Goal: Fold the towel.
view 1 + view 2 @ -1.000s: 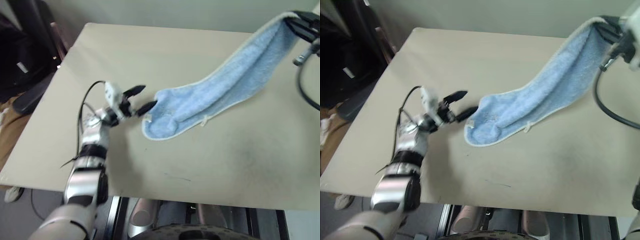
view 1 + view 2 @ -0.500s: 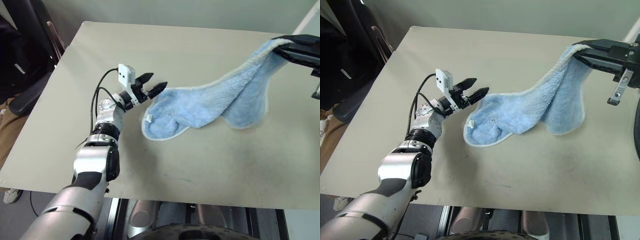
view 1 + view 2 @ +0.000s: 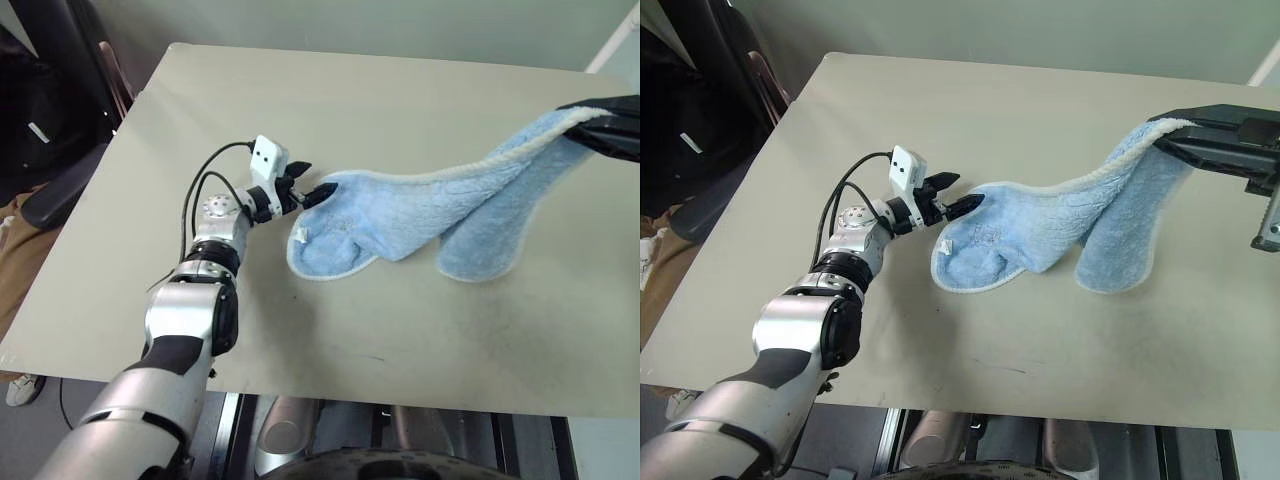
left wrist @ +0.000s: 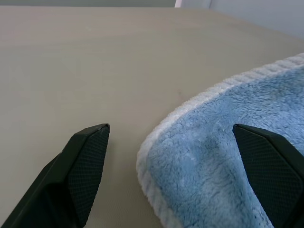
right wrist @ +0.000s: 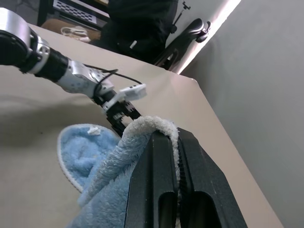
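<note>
Where the eye views blur it: right gripper (image 5: 176, 142) clamped on towel (image 3: 420, 215) hem, left gripper (image 4: 173, 137) agape astride its edge.

We see beige table (image 3: 400, 110), dark office chair (image 3: 60, 110) beside it, grey wall (image 3: 1040, 25) behind.

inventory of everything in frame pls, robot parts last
towel: 1, light blue with white edging, one end lying on the table, the other end lifted at the right
loop tag: 1, white, on the towel's lying end
table: 1, beige, under the towel
office chair: 1, black, off the table's left edge
left pincer: 1, black fingers, open, at the towel's lying edge, one finger above bare table beside it
right pincer: 1, black, shut on the towel's raised end
</note>
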{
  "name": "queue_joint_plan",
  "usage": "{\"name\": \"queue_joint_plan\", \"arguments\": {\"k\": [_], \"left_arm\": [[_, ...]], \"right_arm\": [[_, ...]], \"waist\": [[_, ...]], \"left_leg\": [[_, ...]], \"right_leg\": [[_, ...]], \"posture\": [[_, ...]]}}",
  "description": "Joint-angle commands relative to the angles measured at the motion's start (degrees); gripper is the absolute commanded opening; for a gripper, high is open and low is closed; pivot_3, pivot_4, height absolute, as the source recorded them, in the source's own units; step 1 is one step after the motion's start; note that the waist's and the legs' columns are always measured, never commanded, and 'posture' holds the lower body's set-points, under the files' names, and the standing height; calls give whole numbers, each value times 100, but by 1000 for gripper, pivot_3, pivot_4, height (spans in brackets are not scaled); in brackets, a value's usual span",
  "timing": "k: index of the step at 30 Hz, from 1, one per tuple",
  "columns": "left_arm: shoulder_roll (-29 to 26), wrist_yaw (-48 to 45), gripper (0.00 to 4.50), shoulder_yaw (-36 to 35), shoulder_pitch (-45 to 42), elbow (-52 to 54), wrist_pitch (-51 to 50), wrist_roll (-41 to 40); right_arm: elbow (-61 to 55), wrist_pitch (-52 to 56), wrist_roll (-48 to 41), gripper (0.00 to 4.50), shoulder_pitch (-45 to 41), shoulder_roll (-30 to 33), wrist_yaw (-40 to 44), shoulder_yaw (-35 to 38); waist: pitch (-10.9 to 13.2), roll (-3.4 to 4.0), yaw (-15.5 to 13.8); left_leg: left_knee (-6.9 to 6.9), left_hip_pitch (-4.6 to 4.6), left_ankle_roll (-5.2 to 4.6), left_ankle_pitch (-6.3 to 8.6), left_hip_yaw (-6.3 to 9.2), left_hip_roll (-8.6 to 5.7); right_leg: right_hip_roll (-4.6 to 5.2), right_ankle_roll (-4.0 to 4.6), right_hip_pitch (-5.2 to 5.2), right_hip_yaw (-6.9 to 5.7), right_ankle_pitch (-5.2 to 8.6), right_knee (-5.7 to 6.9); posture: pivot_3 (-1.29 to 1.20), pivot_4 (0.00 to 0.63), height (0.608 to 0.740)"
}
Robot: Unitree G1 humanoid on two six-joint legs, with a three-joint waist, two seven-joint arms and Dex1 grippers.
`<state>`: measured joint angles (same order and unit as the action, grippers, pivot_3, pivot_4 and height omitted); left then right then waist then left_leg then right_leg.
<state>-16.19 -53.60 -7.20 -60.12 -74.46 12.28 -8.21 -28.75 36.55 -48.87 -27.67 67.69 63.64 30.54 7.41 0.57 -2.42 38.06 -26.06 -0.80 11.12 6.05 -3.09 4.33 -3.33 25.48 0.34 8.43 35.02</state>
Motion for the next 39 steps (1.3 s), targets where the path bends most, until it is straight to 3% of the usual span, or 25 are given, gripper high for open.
{"name": "queue_joint_plan", "arguments": {"k": [1,8,12,26,29,39], "left_arm": [[113,193,4500,-80,-328,-49,-25,85],[261,326,4500,-214,-528,-232,-731,138],[210,306,4500,78,-494,-248,-765,544],[278,271,4500,-336,-519,-299,-1097,519],[278,235,3885,-385,-499,-303,-1184,535],[293,106,329,-642,-508,-285,-1366,446]], "right_arm": [[-248,93,-256,38,23,141,-71,336],[-545,322,-553,38,156,214,-231,495],[-612,370,-584,38,266,251,-276,579],[-614,324,-564,38,382,297,-321,576],[-614,326,-571,0,375,308,-322,567],[-621,308,-495,0,442,328,-281,565]], "waist": [[0,0,-2],[0,0,-4],[0,0,-5],[0,0,-6],[0,0,-6],[0,0,-5]], "left_leg": [[0,0,0,0,-1,0],[1,1,-11,5,-14,-8],[3,2,-12,5,-15,-8],[10,2,-18,6,-20,-10],[10,2,-18,6,-21,-10],[12,2,-20,6,-22,-10]], "right_leg": [[0,-1,0,0,1,0],[1,-72,-2,15,37,-1],[1,-75,-1,18,35,-1],[0,-97,-2,25,26,0],[0,-109,-2,26,19,0],[0,-110,-2,28,18,0]], "posture": [[0,150,740],[0,150,740],[0,150,740],[0,150,740],[0,150,740],[0,150,740]]}}
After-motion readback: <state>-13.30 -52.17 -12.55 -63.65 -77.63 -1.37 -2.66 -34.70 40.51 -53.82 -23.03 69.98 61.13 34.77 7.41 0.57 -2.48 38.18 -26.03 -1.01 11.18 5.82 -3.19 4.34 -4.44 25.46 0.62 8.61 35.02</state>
